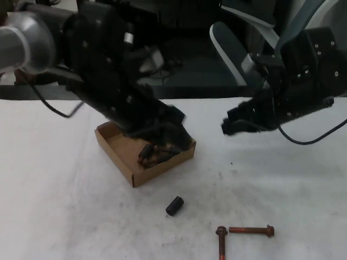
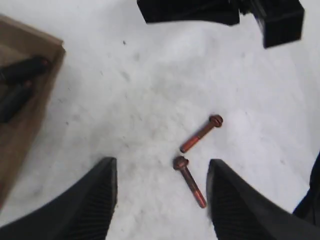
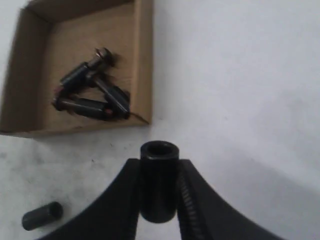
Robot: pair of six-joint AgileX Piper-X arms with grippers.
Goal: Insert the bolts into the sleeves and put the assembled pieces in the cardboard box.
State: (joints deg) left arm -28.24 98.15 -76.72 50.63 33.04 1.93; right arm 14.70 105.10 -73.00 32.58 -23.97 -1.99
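- Step in hand, as I judge it: pairing another bolt with a sleeve. The cardboard box (image 3: 145,60) already holds what look like three assembled pieces (image 3: 92,92), lying crossed on its floor.
- The right pincer (image 3: 160,162) is pinching a black sleeve (image 3: 159,182) upright, open bore on top. It is held off one side of the box, outside its wall, above the white table (image 1: 303,184).
- The left pincer (image 2: 160,200) is spread and holds nothing. It sits beside the box and faces away from it, towards the bolts.
- Two rust-coloured bolts, one (image 2: 201,133) and the other (image 2: 190,181), lie on the table well apart from the box, at an angle with one's tip near the other's head. Whether they touch I cannot tell. The nearer one lies between the left fingers' line of approach.
- A loose sleeve (image 1: 174,206) lies on its side near the box's corner, between box and bolts.
- The next move likely calls for the left pincer to close on one bolt near its head, without disturbing its neighbour, then line its shank up with the held sleeve's bore.
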